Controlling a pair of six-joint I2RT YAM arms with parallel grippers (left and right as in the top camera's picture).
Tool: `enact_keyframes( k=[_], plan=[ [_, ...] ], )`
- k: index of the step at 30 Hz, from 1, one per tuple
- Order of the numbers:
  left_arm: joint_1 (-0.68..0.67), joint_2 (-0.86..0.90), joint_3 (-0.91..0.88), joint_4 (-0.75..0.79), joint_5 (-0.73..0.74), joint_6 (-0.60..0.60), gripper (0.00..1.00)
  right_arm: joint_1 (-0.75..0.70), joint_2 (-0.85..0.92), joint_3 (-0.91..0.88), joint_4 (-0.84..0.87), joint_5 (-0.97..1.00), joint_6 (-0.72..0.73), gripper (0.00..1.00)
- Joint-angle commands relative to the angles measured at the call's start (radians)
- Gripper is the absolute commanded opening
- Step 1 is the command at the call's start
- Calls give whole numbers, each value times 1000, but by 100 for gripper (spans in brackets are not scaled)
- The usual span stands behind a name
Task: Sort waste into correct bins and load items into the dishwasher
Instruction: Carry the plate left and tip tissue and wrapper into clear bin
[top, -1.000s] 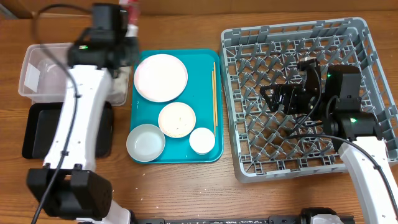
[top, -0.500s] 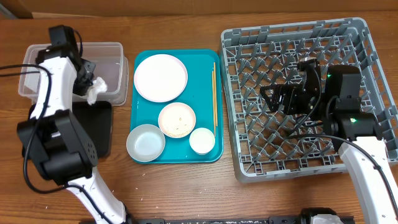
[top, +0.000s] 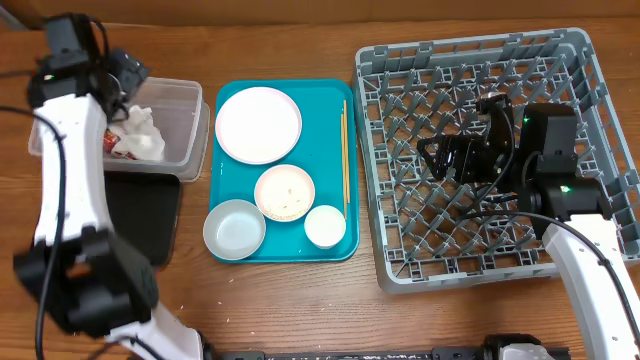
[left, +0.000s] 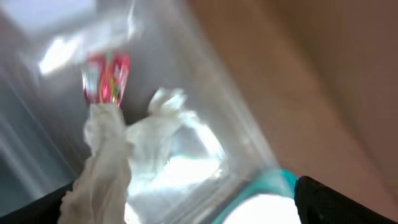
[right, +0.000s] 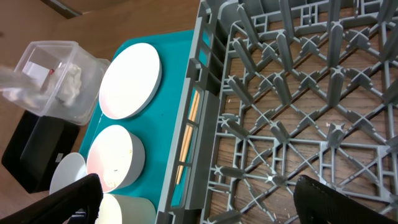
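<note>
The left gripper (top: 121, 73) hangs over the back end of the clear tub (top: 190, 92), fingers spread wide with a white napkin still at the left one. Right under it in the tub lies another crumpled white napkin (left: 115, 155), and the small red wrapper (left: 107, 77) is touching its left side. The wrist view there is badly blurred, so I can't make out more than that. Just in front of the tub sits the black tray (top: 150, 225), partly hidden by the arm.

Beside these two is the teal tray (top: 330, 110). At the back of it lies a flat pale plate (top: 258, 124). In front of that is a pale bowl (top: 285, 192) with a few small specks inside. The grey bowl (top: 234, 228) and the small white cup (top: 325, 226) stand at the front. The chopsticks (top: 345, 150) lie along its right edge.

The right gripper (right: 199, 204) hovers above the grey dish rack (top: 470, 277), its fingers also wide apart and empty. I see only bare pegs in the rack.

Everything stands on a brown wooden desk (top: 300, 310).
</note>
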Motion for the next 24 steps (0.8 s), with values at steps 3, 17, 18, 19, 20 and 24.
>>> enact_keyframes(
  k=[3,17,18,19,20,24],
  plan=[
    [-63,-206,39,-11,152,410,100,-2,0,24,22,-2,3,100],
    [-79,5,39,5,3,383,4,-2,0,24,8,-2,3,100],
    [-79,25,39,-1,3,385,4,-2,0,24,8,-2,3,100],
    [-79,34,39,-4,2,391,17,-2,0,24,8,-2,3,100],
    [-79,39,39,-7,2,400,50,-2,0,24,8,-2,3,100],
    [-79,40,39,35,3,610,94,-2,0,24,8,-2,3,100]
  ],
)
